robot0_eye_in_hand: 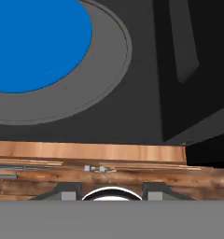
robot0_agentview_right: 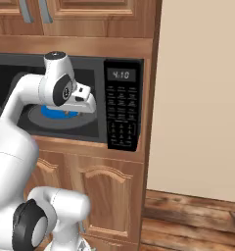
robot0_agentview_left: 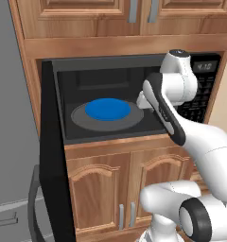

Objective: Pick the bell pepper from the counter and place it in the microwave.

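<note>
The microwave [robot0_agentview_left: 110, 71] stands open, its black door [robot0_agentview_left: 51, 156] swung out to the left. Inside, a blue plate [robot0_agentview_left: 107, 109] lies on the grey round turntable [robot0_agentview_left: 82, 124]. The button panel [robot0_agentview_right: 122, 112] with a small display is on the right. My gripper [robot0_agentview_left: 143, 100] hovers at the cavity's right front, outside the oven. In the hand view its fingertips [robot0_eye_in_hand: 69, 191] stand wide apart with nothing between them, and the plate [robot0_eye_in_hand: 34, 42] and turntable [robot0_eye_in_hand: 104, 70] lie ahead. The bell pepper and the counter are out of view.
A wooden ledge [robot0_eye_in_hand: 86, 151] runs under the microwave, with cabinet doors [robot0_agentview_left: 101, 189] below and upper cabinets [robot0_agentview_left: 87, 14] above. The grey fridge [robot0_agentview_left: 11, 118] stands left of the open door. A beige wall [robot0_agentview_right: 202, 98] is to the right.
</note>
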Robot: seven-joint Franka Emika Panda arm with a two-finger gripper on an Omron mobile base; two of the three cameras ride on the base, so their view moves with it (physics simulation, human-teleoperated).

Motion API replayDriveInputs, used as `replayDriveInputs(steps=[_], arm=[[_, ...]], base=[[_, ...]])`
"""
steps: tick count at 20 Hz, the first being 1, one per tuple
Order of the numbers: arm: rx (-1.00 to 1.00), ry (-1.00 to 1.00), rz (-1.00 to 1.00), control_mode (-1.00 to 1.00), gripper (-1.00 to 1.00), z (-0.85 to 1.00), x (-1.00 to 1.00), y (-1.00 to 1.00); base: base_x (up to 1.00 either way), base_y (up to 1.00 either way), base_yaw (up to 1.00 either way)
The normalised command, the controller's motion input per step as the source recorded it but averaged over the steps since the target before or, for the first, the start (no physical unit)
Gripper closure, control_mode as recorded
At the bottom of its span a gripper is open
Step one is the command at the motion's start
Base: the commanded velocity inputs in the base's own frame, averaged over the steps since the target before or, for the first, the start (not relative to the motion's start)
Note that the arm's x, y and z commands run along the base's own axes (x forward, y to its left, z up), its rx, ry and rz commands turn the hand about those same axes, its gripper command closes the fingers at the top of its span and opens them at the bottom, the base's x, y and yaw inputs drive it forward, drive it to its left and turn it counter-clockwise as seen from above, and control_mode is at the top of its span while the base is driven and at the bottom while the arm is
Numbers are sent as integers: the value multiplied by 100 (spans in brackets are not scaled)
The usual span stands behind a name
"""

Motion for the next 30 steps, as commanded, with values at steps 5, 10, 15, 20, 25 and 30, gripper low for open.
replayDriveInputs(steps=[5,10,15,20,25,30], arm=[[0,0,0,100,-100,0,-11,0],[0,0,0,100,-100,0,0,0],[0,0,0,100,-100,0,0,0],[0,0,0,100,-100,0,0,0],[0,0,0,100,-100,0,0,0],[0,0,0,100,-100,0,0,0]], base=[[-52,-16,0],[-100,-27,2],[-100,-6,7],[-91,37,25],[-54,98,24],[-3,100,10]])
